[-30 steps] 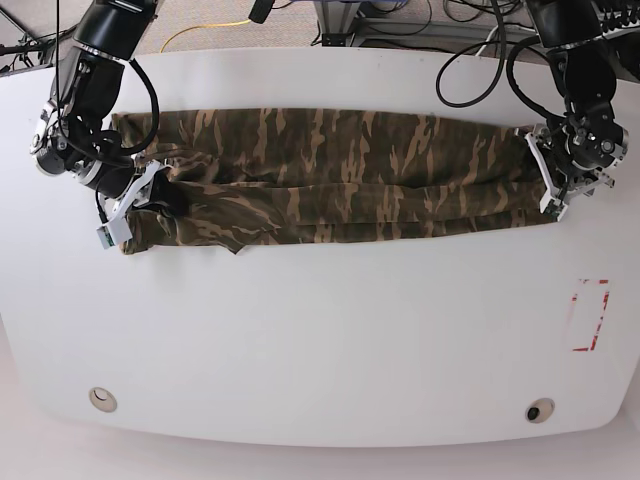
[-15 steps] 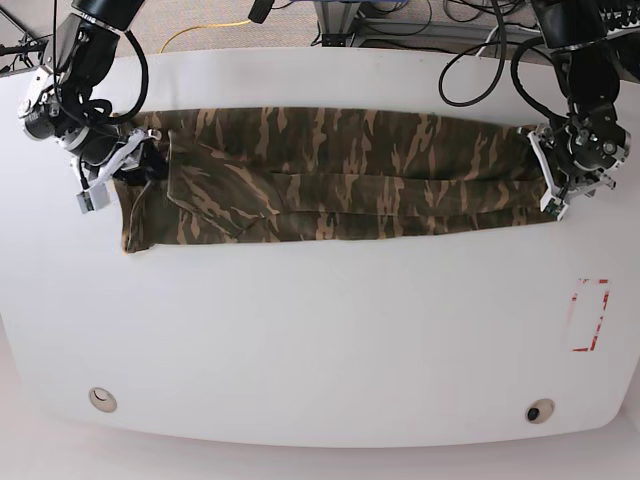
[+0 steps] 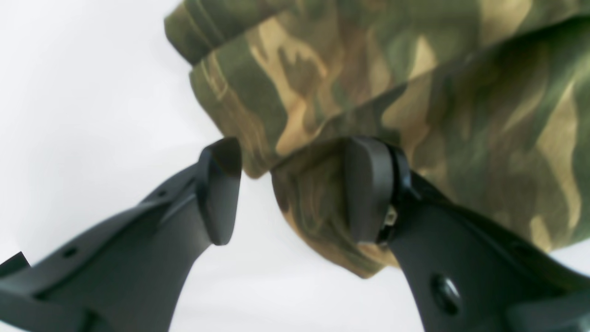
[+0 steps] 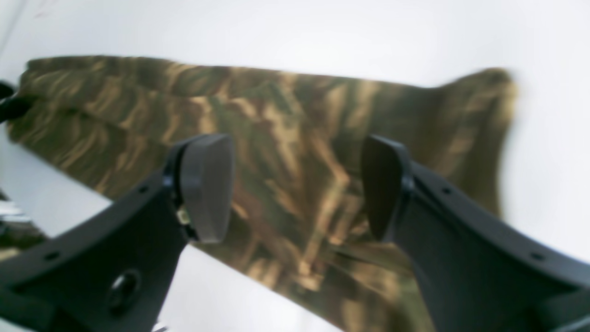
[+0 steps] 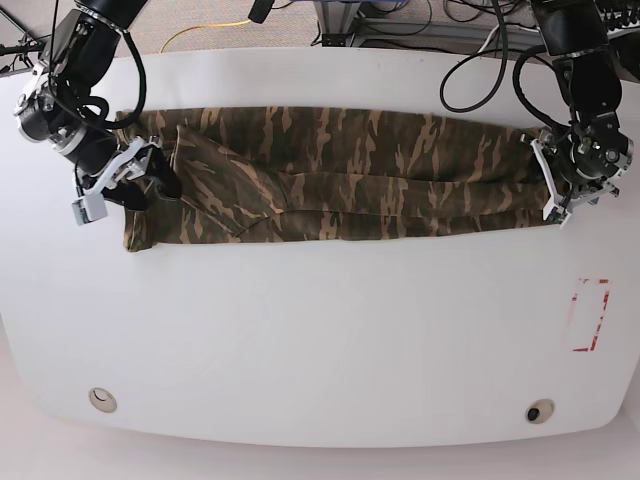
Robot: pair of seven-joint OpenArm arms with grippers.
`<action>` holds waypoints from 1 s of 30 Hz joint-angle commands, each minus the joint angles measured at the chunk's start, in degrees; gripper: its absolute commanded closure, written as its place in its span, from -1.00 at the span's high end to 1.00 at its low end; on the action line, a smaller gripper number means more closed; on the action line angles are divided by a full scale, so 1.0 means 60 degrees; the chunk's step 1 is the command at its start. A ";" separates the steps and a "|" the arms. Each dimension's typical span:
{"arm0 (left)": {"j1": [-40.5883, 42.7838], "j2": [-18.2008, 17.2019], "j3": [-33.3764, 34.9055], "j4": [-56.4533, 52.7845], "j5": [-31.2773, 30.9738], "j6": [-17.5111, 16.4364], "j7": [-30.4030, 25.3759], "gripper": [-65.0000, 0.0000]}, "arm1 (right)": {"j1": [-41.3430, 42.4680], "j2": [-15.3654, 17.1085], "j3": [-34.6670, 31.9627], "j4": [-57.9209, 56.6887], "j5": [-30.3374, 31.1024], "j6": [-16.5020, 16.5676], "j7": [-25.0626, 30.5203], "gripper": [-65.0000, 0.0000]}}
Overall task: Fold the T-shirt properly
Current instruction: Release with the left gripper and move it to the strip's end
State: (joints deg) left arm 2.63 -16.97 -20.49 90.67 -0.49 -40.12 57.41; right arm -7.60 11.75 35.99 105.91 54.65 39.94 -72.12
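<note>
The camouflage T-shirt (image 5: 340,180) lies as a long folded strip across the back half of the white table (image 5: 320,340). My right gripper (image 5: 152,178) hovers over the strip's left end. In the right wrist view it (image 4: 295,184) is open, the T-shirt (image 4: 286,129) lying flat below with nothing between the fingers. My left gripper (image 5: 548,186) sits at the strip's right end. In the left wrist view it (image 3: 290,189) is open, and a corner of the T-shirt (image 3: 415,92) lies between the fingers, against the right pad (image 3: 364,189) and apart from the left pad (image 3: 220,189).
A red-outlined rectangle (image 5: 590,315) is marked near the table's right edge. Two small round fittings (image 5: 102,400) (image 5: 540,411) sit near the front edge. Black cables (image 5: 470,45) and a yellow cable (image 5: 205,30) lie beyond the back edge.
My right gripper has opened and let go of the shirt's left end, which now lies folded flatter toward the back. It swung back, then a little forward. The left gripper barely moved.
</note>
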 commanded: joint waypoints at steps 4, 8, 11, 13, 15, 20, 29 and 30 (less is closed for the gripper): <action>-0.0490 -0.0007 -0.0050 0.0177 -0.0013 0.0020 -0.0095 0.02 | 0.0453 -0.0691 -0.0862 -0.0193 -0.1058 0.0009 0.0261 0.00; -0.0622 -0.0007 -0.0035 0.0177 -0.0013 0.0020 -0.0095 0.02 | 0.0834 -0.1247 -0.1698 -0.0941 -0.2904 0.0009 0.0613 -0.28; -0.0710 0.0023 -0.0094 0.0192 -0.0013 0.0020 -0.0095 0.02 | 0.0892 -0.1350 -0.1917 -0.1410 -0.3871 0.0009 0.1155 -0.40; -0.0754 0.0023 -0.0182 0.0177 -0.0013 0.0020 -0.0095 0.02 | 0.0907 -0.1350 -0.1991 -0.1776 -0.4296 0.0009 0.1565 -0.45; -0.0798 0.0052 -0.0431 0.0177 -0.0043 0.0020 -0.0095 0.03 | 0.0995 -0.1350 -0.1991 -0.2391 -0.4574 0.0009 0.1902 -0.47; -0.1032 0.0111 -0.0900 0.0177 -0.1127 0.0020 0.0330 0.05 | 0.1244 -0.1130 -0.1961 -0.3329 -0.4721 0.0009 0.2005 -0.48; -0.1443 0.0111 -0.3010 -0.0072 -0.3735 0.0020 0.2527 0.58 | 0.1215 -0.1013 -0.1976 -0.3358 -0.4721 0.0009 0.2019 -0.49; -0.1443 0.0111 -0.3230 -0.0131 -0.4013 0.0020 0.2718 0.58 | 0.1215 -0.1028 -0.1976 -0.3358 -0.4721 0.0009 0.2019 -0.49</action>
State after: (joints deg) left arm -5.45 -15.62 -38.44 89.76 -22.04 -39.92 72.75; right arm -0.75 5.23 24.01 85.38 27.35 40.12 -58.96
